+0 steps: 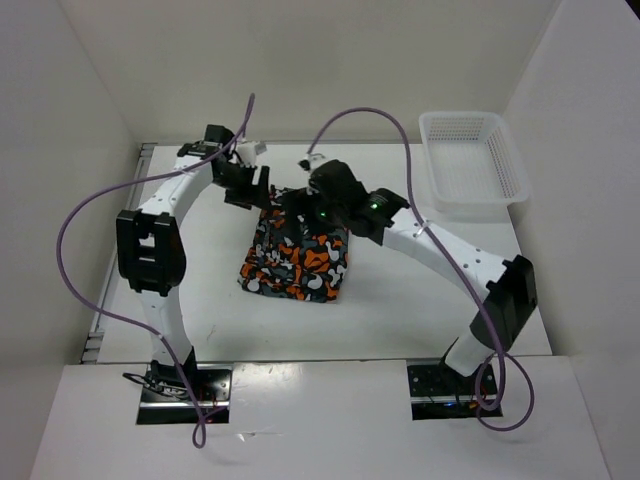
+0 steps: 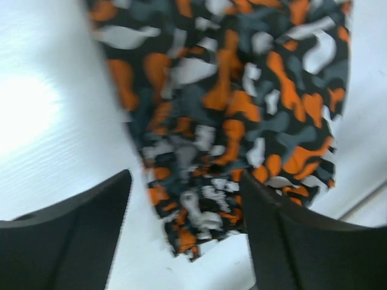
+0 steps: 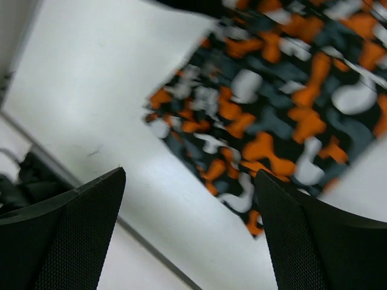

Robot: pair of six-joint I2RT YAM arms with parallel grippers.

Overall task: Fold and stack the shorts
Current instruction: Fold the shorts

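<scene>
Currently the shorts lie on the tabletop as a compact, roughly rectangular folded bundle, about mid-table between the two arms. Print is orange, black, grey and white blotches. Left claw sits at the far left corner of the bundle, right claw at its far edge just right of that; the two are close to each other. Left wrist view: left claw has its fingers well apart, nothing clamped, with the shorts filling the frame beyond them and one corner of cloth showing in the gap. Can't tell whether the fingertips touch the cloth. Right wrist view: right claw is also wide apart and holds nothing; bare tabletop shows in the gap, and a corner of the shorts lies beyond, nearer the right-hand finger. Cloth looks flat with a few layered edges at that corner. White mesh basket stands at the far right corner of the tabletop, well apart from the shorts.
</scene>
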